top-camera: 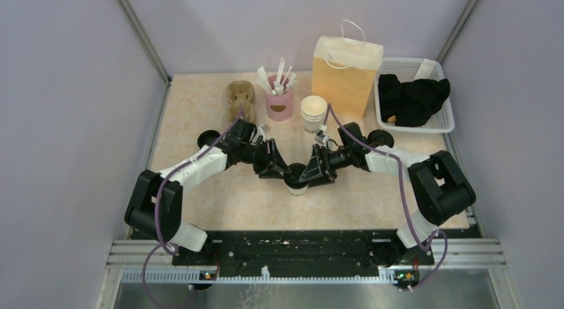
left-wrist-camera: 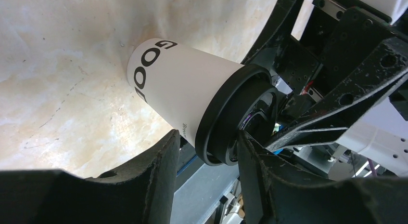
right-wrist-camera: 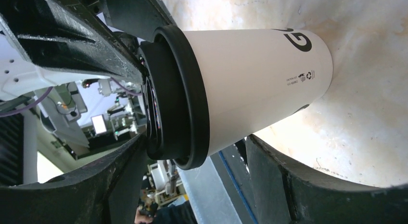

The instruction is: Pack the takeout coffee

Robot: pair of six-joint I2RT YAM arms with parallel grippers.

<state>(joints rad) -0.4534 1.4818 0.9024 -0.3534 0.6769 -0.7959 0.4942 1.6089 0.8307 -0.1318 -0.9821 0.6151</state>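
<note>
**Both claws are flanking one lidded cup at mid-table**

Starting at your left, a brown moulded carrier (top-camera: 240, 100) is lying near the back of the table (top-camera: 346, 206). A pink holder (top-camera: 280, 103) full of white utensils is standing just beside it.

In front of them, your left gripper (top-camera: 282, 169) is reaching in toward the centre. In the left wrist view its fingers (left-wrist-camera: 159, 176) are standing apart on either side of the black lid (left-wrist-camera: 226, 123). Both are sitting so close to the rim that you cannot tell whether they are pressing on it.

The takeout coffee cup (top-camera: 296, 184) is standing upright on the table between the two claws, with its dark lettering facing the left wrist camera.

Behind it, a stack of lidless cups (top-camera: 313, 113) is standing apart from both arms.

Your right gripper (top-camera: 309, 173) is coming at the same cup from the other side. Its jaws are spread around the cup, and the right wrist view is showing the fingers up against the cup and its lid, closing on it.

Further right, a tan paper bag (top-camera: 346, 73) is standing upright at the back. A white basket (top-camera: 445, 126) holding black items is sitting just beside it.
</note>
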